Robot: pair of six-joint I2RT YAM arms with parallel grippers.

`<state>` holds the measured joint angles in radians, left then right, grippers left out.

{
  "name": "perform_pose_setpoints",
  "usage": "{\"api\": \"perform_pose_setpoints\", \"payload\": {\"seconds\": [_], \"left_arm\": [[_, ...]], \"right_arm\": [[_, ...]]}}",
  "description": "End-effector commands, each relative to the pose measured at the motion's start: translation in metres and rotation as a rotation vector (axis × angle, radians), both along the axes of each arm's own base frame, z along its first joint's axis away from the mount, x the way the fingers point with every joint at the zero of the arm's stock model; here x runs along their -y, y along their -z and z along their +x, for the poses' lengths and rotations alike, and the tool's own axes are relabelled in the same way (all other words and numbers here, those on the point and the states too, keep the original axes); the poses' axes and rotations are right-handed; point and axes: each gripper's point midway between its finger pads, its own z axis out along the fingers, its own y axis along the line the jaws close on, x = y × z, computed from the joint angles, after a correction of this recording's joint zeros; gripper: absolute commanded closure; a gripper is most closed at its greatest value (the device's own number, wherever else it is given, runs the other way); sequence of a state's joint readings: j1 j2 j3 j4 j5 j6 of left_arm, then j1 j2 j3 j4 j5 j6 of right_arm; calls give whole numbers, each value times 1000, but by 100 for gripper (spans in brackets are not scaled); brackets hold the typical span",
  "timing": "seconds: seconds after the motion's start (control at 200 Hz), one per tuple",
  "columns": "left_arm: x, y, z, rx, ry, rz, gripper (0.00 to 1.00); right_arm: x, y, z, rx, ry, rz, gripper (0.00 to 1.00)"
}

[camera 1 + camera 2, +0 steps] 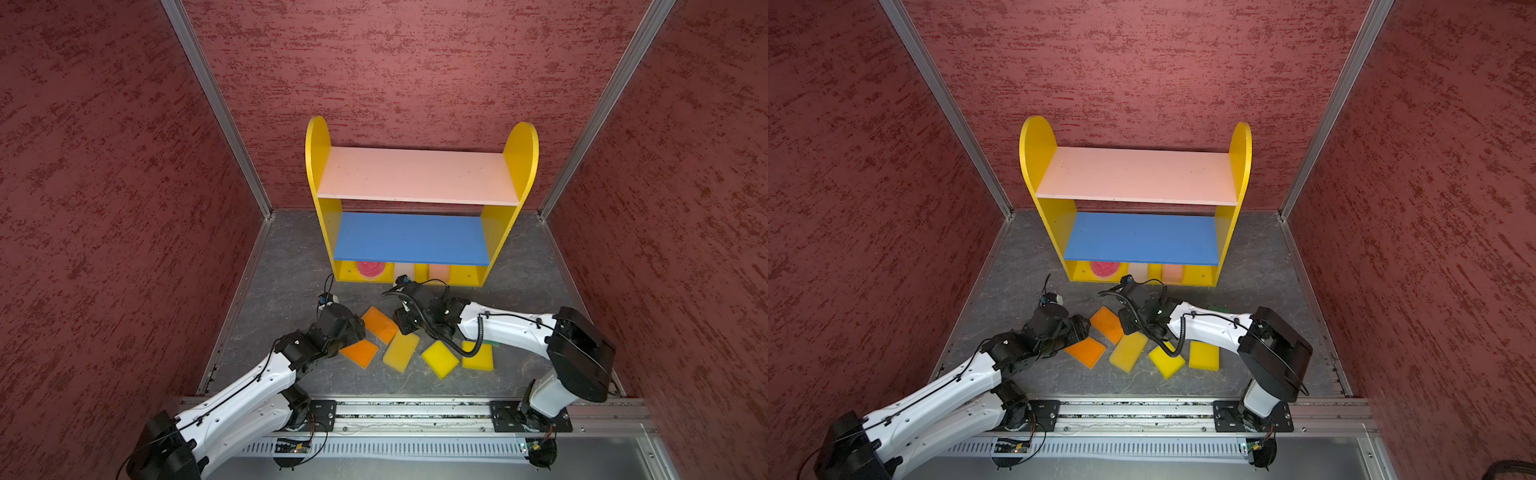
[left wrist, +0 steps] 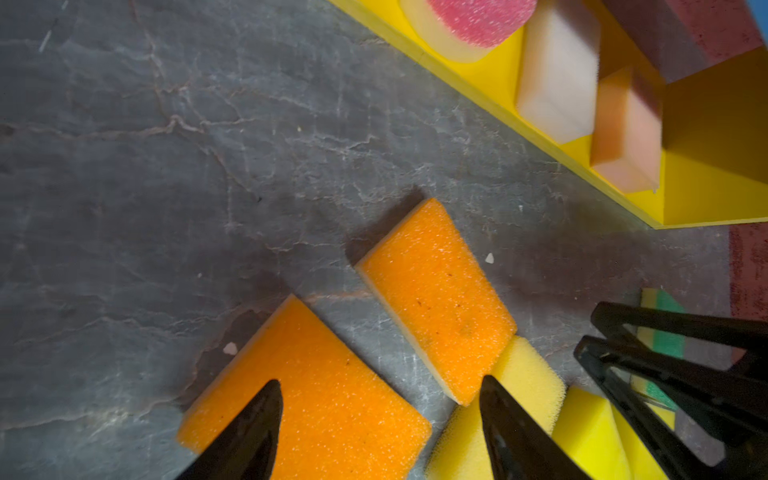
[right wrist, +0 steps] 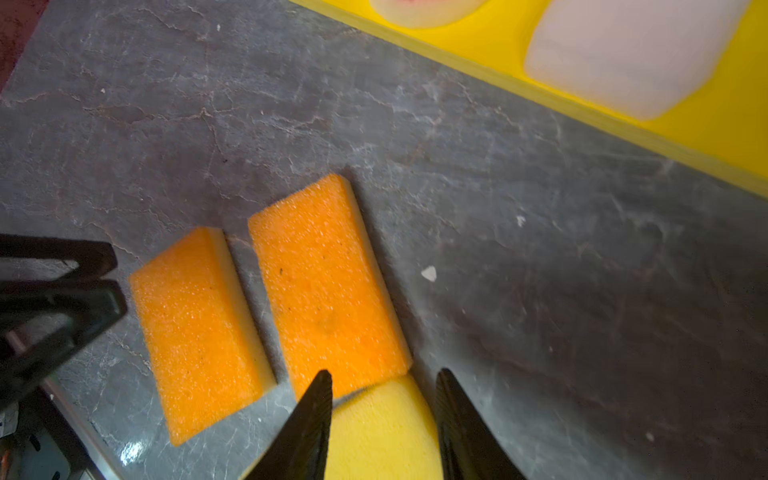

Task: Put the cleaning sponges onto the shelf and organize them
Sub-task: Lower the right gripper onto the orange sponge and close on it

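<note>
Rail (image 1: 415, 409): counter (image 1: 291, 266) edge farthest from the shelf (image 1: 318, 145), bearing both arms.
Left claw (image 2: 380, 380): fingers apart, empty, over the outer orange sponge (image 2: 316, 399) before the shelf.
Right claw (image 3: 384, 371): fingers apart, empty, above a yellow sponge (image 3: 382, 432).
Inner orange sponge (image 2: 436, 299): nearer the shelf, touching that yellow sponge.
Second yellow sponge (image 1: 440, 359), third yellow sponge (image 1: 478, 356): counter, before the shelf.
Green-topped sponge (image 2: 665, 345): before the shelf, partly hidden.
Shelf base (image 1: 461, 274): round red-pink sponge (image 1: 371, 269), off-white sponge (image 1: 404, 272), peach sponge (image 1: 439, 272) in a row.

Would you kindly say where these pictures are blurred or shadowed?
Right wrist view: the off-white sponge on the shelf is blurred; left wrist view: the peach sponge is half shadowed; both top views: sharp, the blue board shading the lowest tier.
</note>
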<state>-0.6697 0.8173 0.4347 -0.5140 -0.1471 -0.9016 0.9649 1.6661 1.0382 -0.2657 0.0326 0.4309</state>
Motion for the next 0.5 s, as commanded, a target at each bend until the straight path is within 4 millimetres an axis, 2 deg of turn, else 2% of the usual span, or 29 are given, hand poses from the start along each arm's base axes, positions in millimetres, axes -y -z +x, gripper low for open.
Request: {"api": "perform_pose_setpoints", "payload": {"seconds": [0.0,0.22,0.331,0.491], "left_arm": [[-7,6,-7,-34,-33,-15,26],[-18,8,-12,-25,-68,-28,26],[-21,10,-13,-31,-75,-30,26],[-21,10,-10,-36,-73,-33,26]], "right_arm": [[-20,0,0,8,-106,18,57],[-25,27,0,-57,-142,-8,56],[-28,33,-3,-84,-160,8,56],[-30,46,1,-107,-157,1,65]]}}
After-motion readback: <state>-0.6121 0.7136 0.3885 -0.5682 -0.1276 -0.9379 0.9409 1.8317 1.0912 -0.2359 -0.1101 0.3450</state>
